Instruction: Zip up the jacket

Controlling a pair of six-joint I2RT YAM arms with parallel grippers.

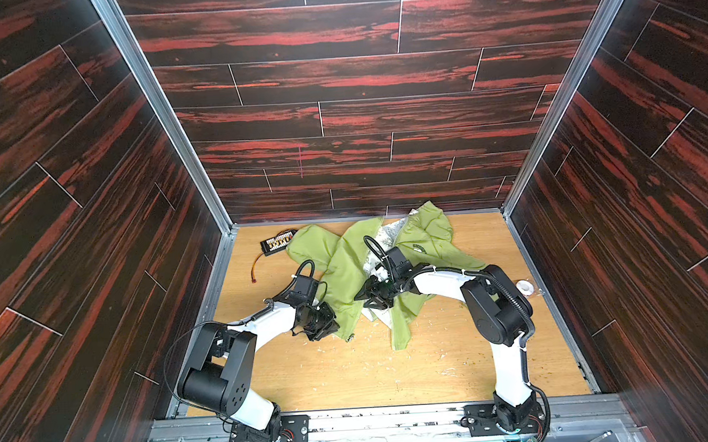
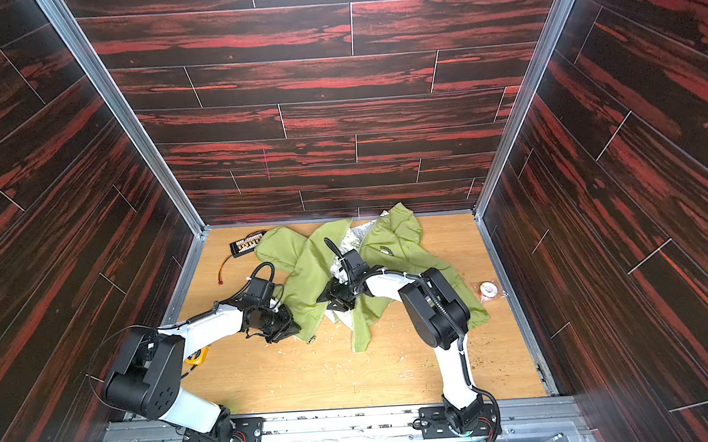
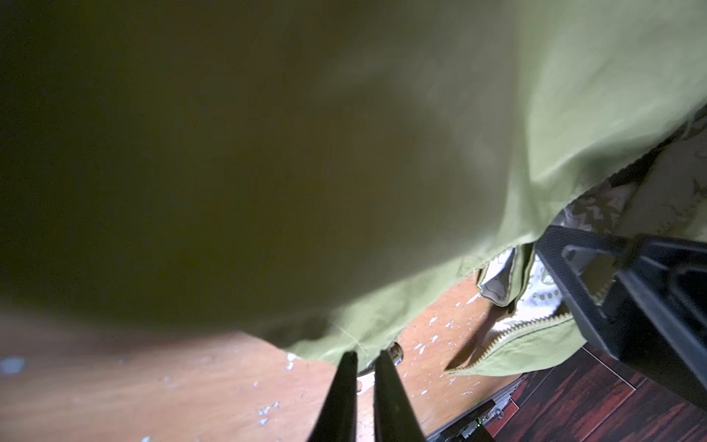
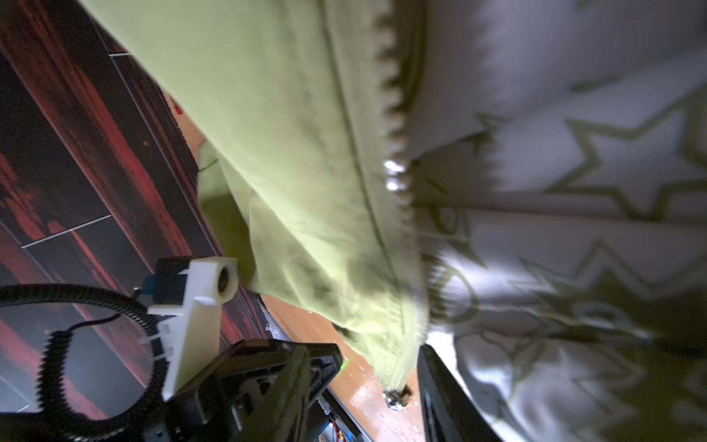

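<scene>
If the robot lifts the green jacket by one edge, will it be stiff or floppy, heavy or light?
Probably floppy: the jacket lies in loose folds on the table. Likely light, as its cloth looks thin. Its zipper edge curves, so it may sag when lifted.

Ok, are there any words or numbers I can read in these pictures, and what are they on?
None can be read.
On the jacket: dark curved lettering, too small.
On the black board: pale markings, too small.
On the tape roll: red marks, blurred.
</scene>
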